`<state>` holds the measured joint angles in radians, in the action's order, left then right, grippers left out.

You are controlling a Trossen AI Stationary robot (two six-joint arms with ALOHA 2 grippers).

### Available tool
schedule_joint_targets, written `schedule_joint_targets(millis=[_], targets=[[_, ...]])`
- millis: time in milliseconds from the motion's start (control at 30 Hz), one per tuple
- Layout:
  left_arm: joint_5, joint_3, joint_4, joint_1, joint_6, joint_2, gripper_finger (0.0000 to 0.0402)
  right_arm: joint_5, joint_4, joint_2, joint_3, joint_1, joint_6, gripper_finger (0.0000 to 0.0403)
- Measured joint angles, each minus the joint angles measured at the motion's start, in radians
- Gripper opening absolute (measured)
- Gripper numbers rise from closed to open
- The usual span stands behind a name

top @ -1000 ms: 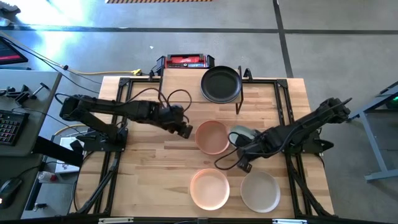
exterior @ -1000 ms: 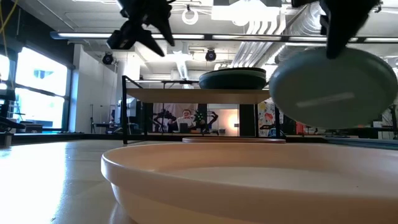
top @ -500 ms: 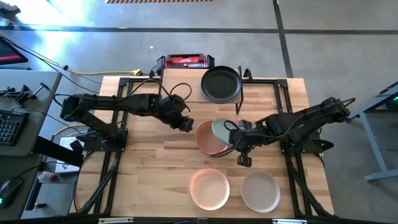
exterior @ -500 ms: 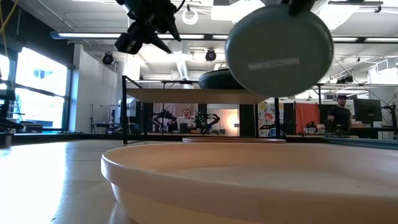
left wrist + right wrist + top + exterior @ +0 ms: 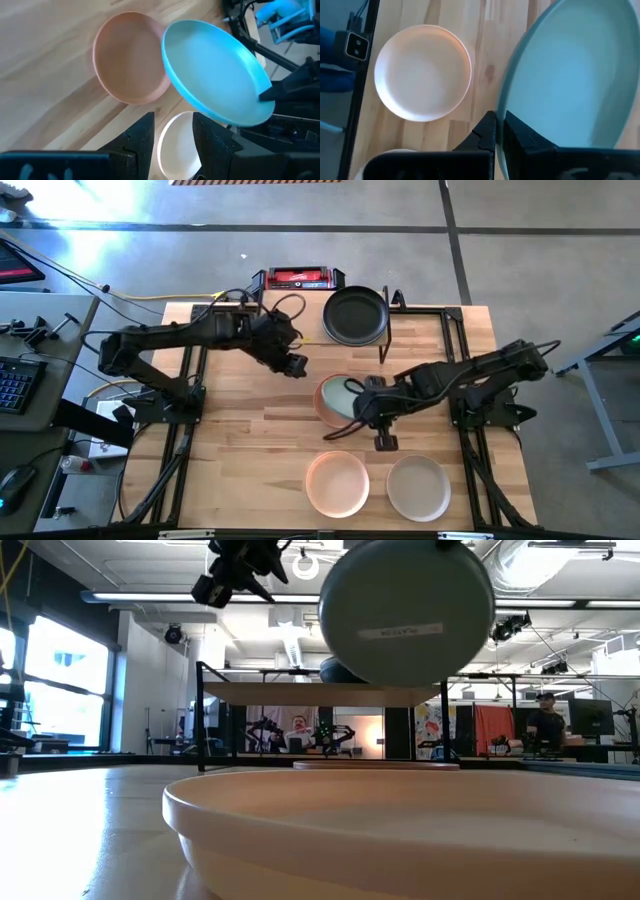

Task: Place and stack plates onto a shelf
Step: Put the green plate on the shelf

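Right gripper point(image 5: 358, 406) was clenched on the rim of a pale green plate point(image 5: 338, 397), carrying it clear of the table point(image 5: 240, 440). The plate was round, shallow and rimmed, so it had no long axis; it was tilted steeply. In the low view its underside point(image 5: 406, 612) faced the camera, with a small pale label near the centre. In the left wrist view the concave face point(image 5: 216, 98) showed smooth and unmarked.

In the high view, the held plate hung over a peach-pink plate point(image 5: 332, 412) lying flat at the table's centre. Nearer the table's front edge lay a second peach-pink plate point(image 5: 337, 483) and, beside it, a cream-white plate point(image 5: 418, 487), both flat, apart from each other, with hollows facing up.

At the table's rear stood the shelf point(image 5: 385, 340), with thin black legs. A black plate point(image 5: 355, 316) rested flat on top of it, hollow upward.

Left gripper point(image 5: 295, 366) hovered above the table, behind and to the left of the central plate, with its fingers point(image 5: 140, 137) parted and empty.
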<state>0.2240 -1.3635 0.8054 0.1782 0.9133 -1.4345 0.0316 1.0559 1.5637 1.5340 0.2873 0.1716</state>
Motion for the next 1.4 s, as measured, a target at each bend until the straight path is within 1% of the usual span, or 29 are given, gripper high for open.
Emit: schedule_joint_targets(millis=[233,300,533,667,733,800,967,1400], targets=[[0.003,-0.110,0.161,0.043,-0.035,0.000,0.0122,-0.020,0.018,0.063,0.135,-0.058,-0.134,0.0000],[0.004,-0.129,0.179,0.053,-0.036,0.000,0.0122,-0.026,0.026,0.088,0.182,-0.077,-0.164,0.0000],[0.001,-0.130,0.206,0.084,-0.030,-0.002,0.0122,-0.024,0.133,0.185,0.335,-0.111,-0.243,0.0000],[-0.052,-0.122,0.220,0.084,0.002,-0.010,0.0122,-0.007,0.180,0.234,0.393,-0.118,-0.276,0.0000],[-0.085,-0.124,0.220,0.084,0.026,-0.013,0.0122,0.015,0.185,0.250,0.411,-0.118,-0.285,0.0000],[-0.092,-0.122,0.231,0.084,0.043,-0.017,0.0122,0.039,0.186,0.256,0.419,-0.118,-0.294,0.0000],[-0.102,-0.122,0.246,0.083,0.078,-0.027,0.0122,0.050,0.178,0.258,0.417,-0.120,-0.310,0.0000],[-0.111,-0.122,0.235,0.083,0.069,-0.106,0.0122,0.076,0.165,0.258,0.416,-0.138,-0.312,0.0000]])
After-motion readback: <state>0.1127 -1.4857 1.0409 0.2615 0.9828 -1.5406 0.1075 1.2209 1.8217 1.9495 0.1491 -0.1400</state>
